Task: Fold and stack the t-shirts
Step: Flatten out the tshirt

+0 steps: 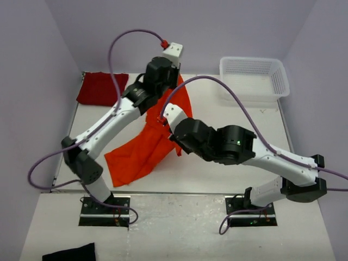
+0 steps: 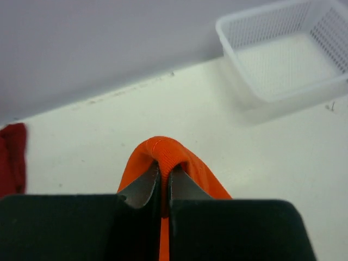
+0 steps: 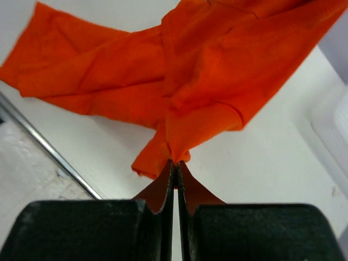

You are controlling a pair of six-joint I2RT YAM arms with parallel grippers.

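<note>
DESK: What's in the shot, reading from the left?

OPERATOR: Far left, the crimson t-shirt (image 1: 102,88) lies folded at the back corner of the tabletop (image 1: 217,176), with neither arm touching it. Beside it, my left pincer (image 2: 166,171) is clamped tight on a fold of the orange t-shirt (image 1: 142,149). The cloth wraps over both tips and is held up off the surface toward the back. From there the shirt hangs in a twisted band down to the near left, where its lower end rests on the tabletop close to the front edge.

DESK: And the other arm?

OPERATOR: At centre, my right pincer (image 3: 175,166) is closed hard on a bunched edge of the same shirt, partway along it. Far right, the white mesh basket (image 1: 253,81) stands well apart.

DESK: Which step is this?

OPERATOR: The opening one for the orange shirt, as I read it: getting it up and spread before any fold. Only the crimson one is folded, and nothing is stacked yet.

DESK: What does the next move ask of you?

OPERATOR: I judge it calls for drawing the two pincers apart, grips tight, until the twist comes out. Then I'd lower the shirt flat onto the bare middle of the tabletop. Soft cotton sags and clings to itself, so I'd go slowly and mind the trailing end by the front edge.
</note>
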